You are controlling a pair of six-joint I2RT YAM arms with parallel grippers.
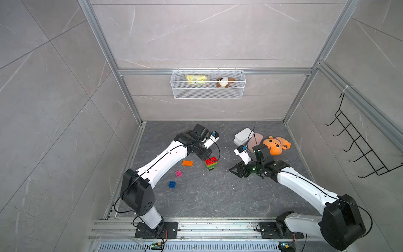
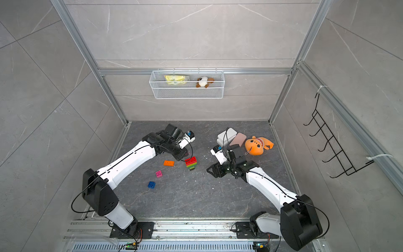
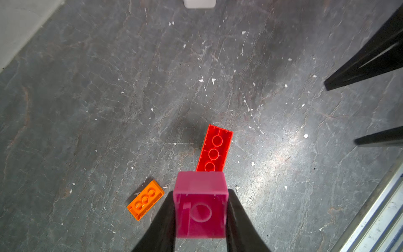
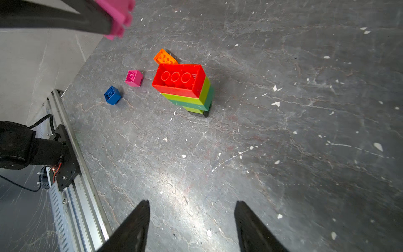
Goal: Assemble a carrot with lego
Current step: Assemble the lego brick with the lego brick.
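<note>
**Left end effector.** My left end effector (image 3: 200, 193) is clenched on a pink square plastic brick (image 3: 200, 207). One finger presses each side wall, and the hollow underside faces the wrist camera. The right wrist view shows this held brick raised off the table and clear of the stack.

**Right end effector.** My right end effector (image 4: 192, 204) is released. The fingers stand apart with nothing between them and bare table beneath.

**The carrot.** The carrot, a tapering stack of joined plastic bricks, stands upright on the dark grey stone-patterned table (image 1: 207, 196). In both top views it sits at mid-width, a little below mid-height.
- Layers: a long red brick on top with its hollow side up, then lime and green layers, and a black piece at the base.
- My left end effector hangs just to its upper left.
- My right end effector sits to its right, well apart.

**Loose lego.** All three pieces lie on the table, apart from one another.
- An orange rectangular plastic brick (image 1: 187, 163) lies just left of the stack, not touching it.
- A second pink square brick (image 1: 178, 173) lies further to the lower left.
- A blue square brick (image 1: 172, 184) lies beyond that, lower left again.

**Far side of the table, right of centre.**
- Stacked white flat cases (image 1: 243, 135)
- A pink flat case (image 1: 256, 138) beside them
- An orange plush toy (image 1: 276, 145)

**Rear wall, upper centre.** A white wire basket (image 1: 208, 92) holds a yellow packet (image 1: 197, 79) and a brown-and-white plush (image 1: 224, 81).
</note>
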